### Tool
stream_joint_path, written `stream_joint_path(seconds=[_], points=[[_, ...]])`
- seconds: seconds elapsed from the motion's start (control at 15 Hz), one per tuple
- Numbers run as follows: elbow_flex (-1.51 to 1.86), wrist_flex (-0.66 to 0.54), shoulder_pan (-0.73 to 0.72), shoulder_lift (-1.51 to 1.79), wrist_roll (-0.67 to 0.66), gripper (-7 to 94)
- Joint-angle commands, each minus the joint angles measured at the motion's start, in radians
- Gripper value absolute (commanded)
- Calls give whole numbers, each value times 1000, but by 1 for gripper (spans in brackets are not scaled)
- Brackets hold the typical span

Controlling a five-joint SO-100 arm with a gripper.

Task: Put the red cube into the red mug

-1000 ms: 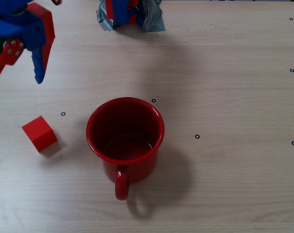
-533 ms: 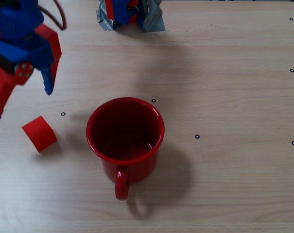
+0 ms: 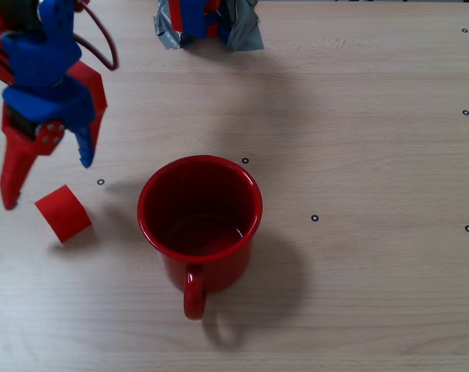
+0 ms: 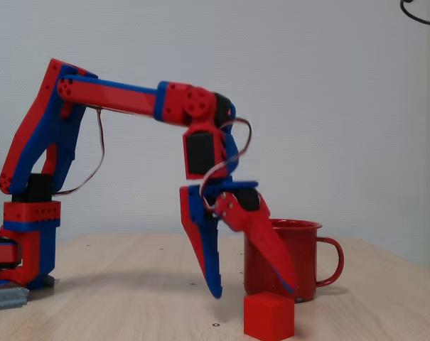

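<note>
Red cube (image 3: 63, 213) (image 4: 269, 316) flat on the wooden bench (image 3: 358, 155) (image 4: 129, 305), turned at an angle to the bench edge in the overhead view, just left of the red mug (image 3: 199, 221) (image 4: 286, 259) there and clear of it. Mug upright, nothing inside, handle toward the bottom edge of that picture; in the side view, handle to the right and mug behind the cube. Red-and-blue arm (image 4: 122, 96) stretched out from its base at the left of the side view, wrist bent down. Hand (image 3: 48, 184) (image 4: 251, 291) released, the two fingers spread wide and pointing down: blue finger (image 3: 84, 147) (image 4: 204, 256) and red finger (image 3: 15, 167) (image 4: 268, 245). Tips just above the cube in the side view, not touching; in the overhead view, red tip just left of the cube, blue tip above and right of it. Nothing gripped. Silver tape (image 3: 246, 31) around the arm's base at the top of the overhead view.
</note>
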Motion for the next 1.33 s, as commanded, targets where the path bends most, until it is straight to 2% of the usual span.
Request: stream_joint_path(seconds=[0.0,1.27], points=[[-31,-25,-11,43,31,41],[-135,-161,-28,-81,57,35]])
